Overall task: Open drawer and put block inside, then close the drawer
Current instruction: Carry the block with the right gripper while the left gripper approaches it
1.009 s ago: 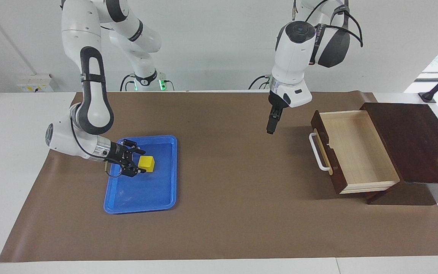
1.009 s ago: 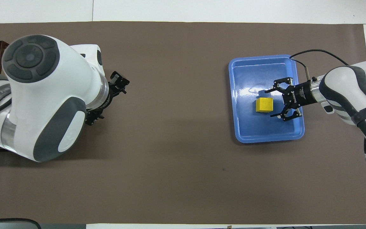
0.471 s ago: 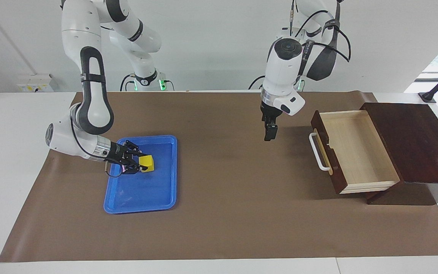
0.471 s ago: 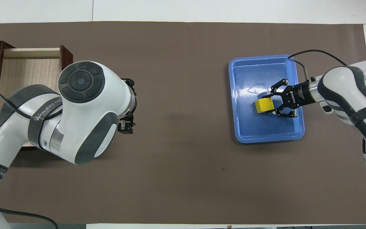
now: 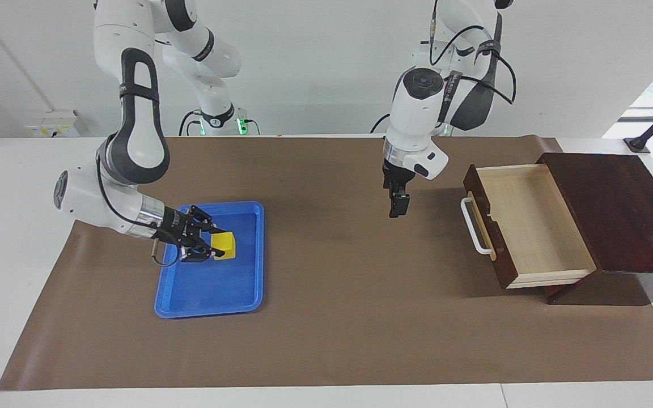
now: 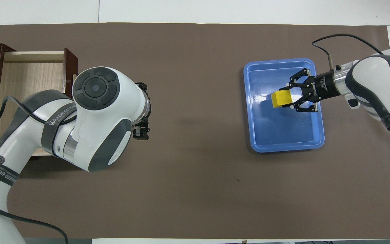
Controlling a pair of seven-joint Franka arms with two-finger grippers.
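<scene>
- The right gripper (image 5: 208, 247) has its fingers clamped on the block (image 5: 224, 244), over the blue tray (image 5: 247, 294) at the right arm's end of the table.
- The drawer (image 5: 530, 226) stands open, well apart at the left arm's end.
- The left gripper (image 5: 395, 207) hangs over the mat between them, near the drawer's handle (image 5: 473, 225); its fingers are wide open.
- The block must cross the table's whole length, I reckon.

The yellow block (image 5: 224, 243) hangs over the tray; the pale-lined drawer (image 5: 530, 224) stands pulled open.

One block (image 5: 224, 244), one drawer (image 5: 530, 224), one tray (image 5: 213, 292)
</scene>
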